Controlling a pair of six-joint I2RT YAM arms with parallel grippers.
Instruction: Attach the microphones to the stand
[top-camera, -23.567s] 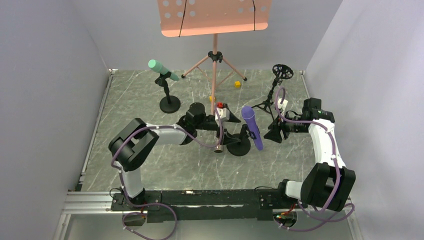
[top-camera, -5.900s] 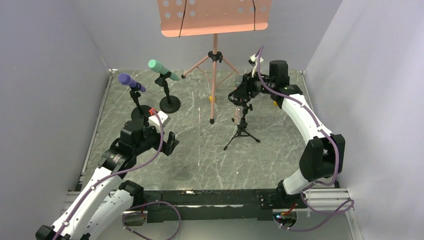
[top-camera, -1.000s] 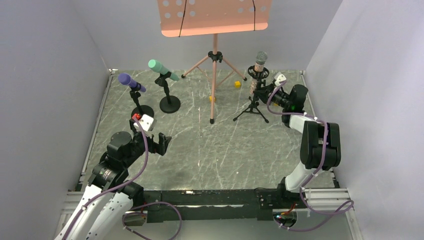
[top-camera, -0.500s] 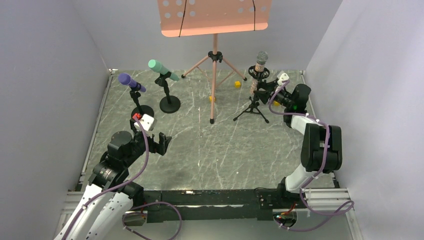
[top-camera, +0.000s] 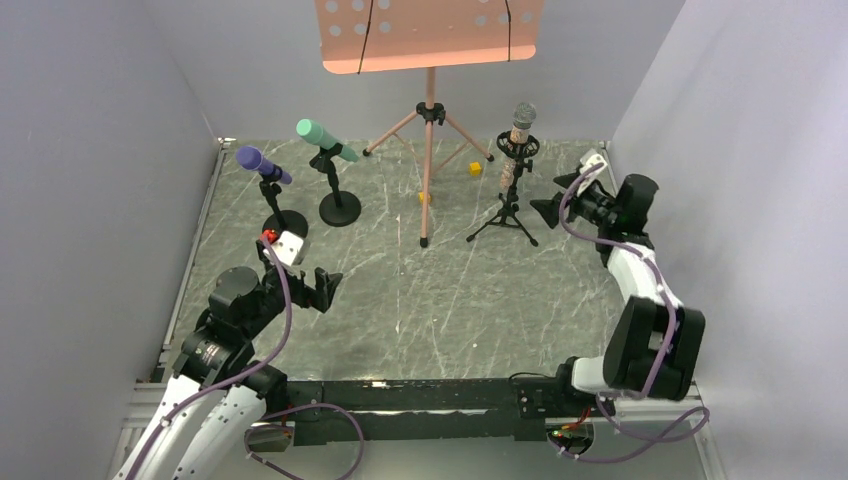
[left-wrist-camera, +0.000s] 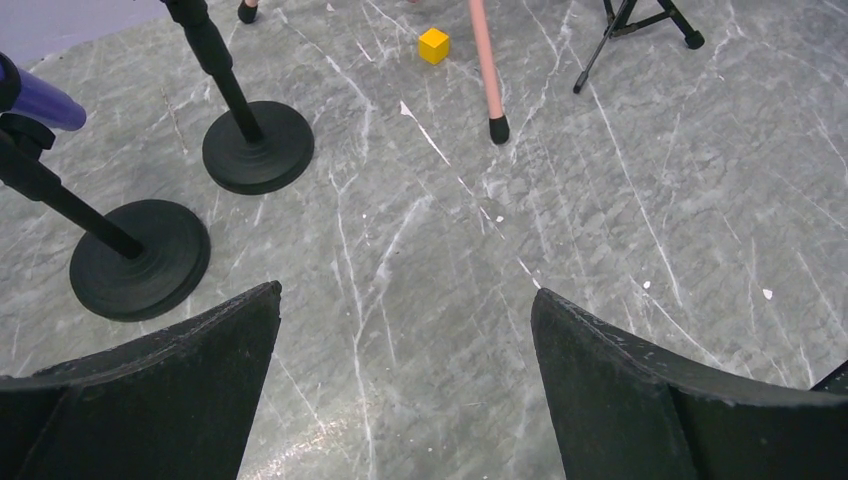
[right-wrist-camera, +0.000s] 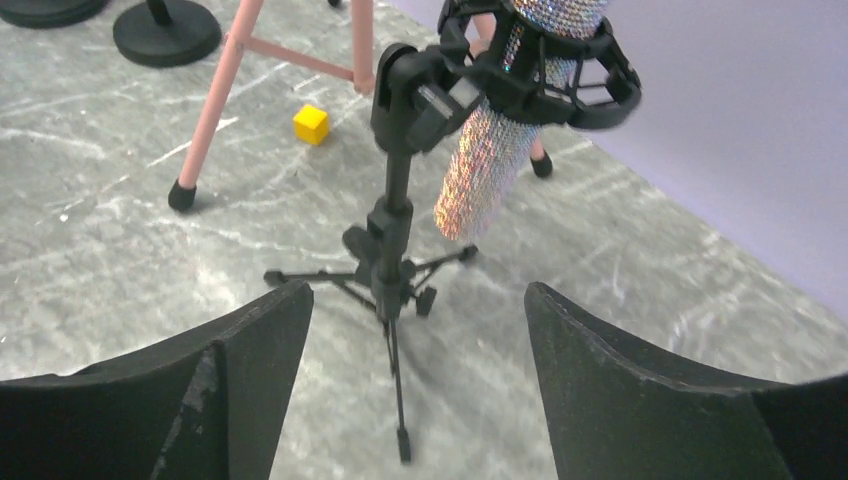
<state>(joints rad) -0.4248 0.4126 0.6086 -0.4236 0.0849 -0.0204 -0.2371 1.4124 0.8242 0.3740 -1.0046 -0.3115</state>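
Left jaws: mine are spread wide with nothing between them, hanging over the grey marbled worktop (top-camera: 400, 300) toward its left edge.
Right jaws: parted and empty, near the right edge, pointed at the tripod stand and apart from it.
Glittery pinkish-silver microphone with a silver mesh head (right-wrist-camera: 500, 150): seated in the ring mount of a thin black tripod stand (right-wrist-camera: 392, 210) toward the far right corner. The head is up, the body is slightly tilted, and its lower end is clear of the worktop.
Mint-green stick microphone (top-camera: 322, 137): clipped at a slant on a black stand with a round base (left-wrist-camera: 258, 148), toward the far left corner.
Purple stick microphone (top-camera: 262, 165): clipped at a slant on a second round-based black stand (left-wrist-camera: 140, 258), just beside the first and closer to the left edge.
Salmon-pink music stand (top-camera: 430, 35): on splayed legs at the middle of the far edge.
Small yellow cube (right-wrist-camera: 311, 124): on the worktop between a pink leg and the tripod stand.
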